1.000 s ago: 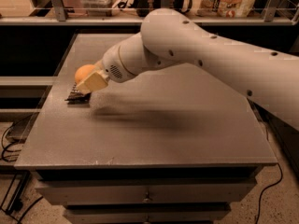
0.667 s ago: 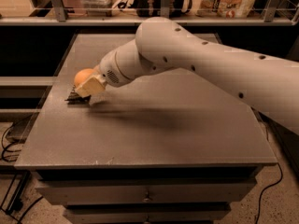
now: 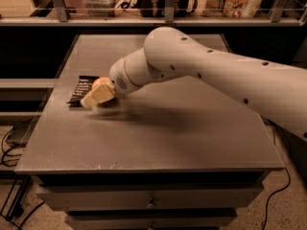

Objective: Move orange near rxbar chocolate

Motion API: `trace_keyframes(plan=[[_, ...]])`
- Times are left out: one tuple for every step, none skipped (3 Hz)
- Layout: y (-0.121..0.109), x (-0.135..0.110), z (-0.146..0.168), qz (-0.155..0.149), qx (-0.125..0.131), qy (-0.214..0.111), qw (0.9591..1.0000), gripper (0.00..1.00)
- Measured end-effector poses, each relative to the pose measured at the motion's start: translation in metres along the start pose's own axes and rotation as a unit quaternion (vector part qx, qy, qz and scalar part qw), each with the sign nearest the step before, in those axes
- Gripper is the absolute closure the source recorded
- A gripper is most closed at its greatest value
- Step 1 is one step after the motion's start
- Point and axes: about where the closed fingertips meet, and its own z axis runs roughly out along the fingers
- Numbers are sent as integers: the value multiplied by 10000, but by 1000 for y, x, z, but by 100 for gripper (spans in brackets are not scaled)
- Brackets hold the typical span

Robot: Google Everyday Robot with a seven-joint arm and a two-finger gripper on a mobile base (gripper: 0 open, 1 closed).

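The orange point(image 3: 99, 82) lies at the left of the grey table point(image 3: 158, 138), on or just beside the right end of the rxbar chocolate point(image 3: 80, 88), a flat black wrapper with white text. My gripper point(image 3: 98, 95) is low over the table right at the orange, on its near side, and covers most of the fruit. Only the top of the orange shows above the gripper. I cannot tell whether the gripper touches the orange. The white arm reaches in from the right across the table.
A shelf point(image 3: 158, 19) with bags and boxes runs behind the table's far edge. The table's left edge is close to the wrapper. Drawers point(image 3: 151, 202) are below the table front. Cables point(image 3: 9, 147) lie on the floor at left.
The arm has swung lower and the gripper has shifted slightly right, in front of the orange. The orange is more covered and more of the black wrapper shows.
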Motion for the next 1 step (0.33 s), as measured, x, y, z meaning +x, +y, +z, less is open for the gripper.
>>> trace_keyframes(plan=[[0, 0, 0, 6, 0, 0, 10000, 0]])
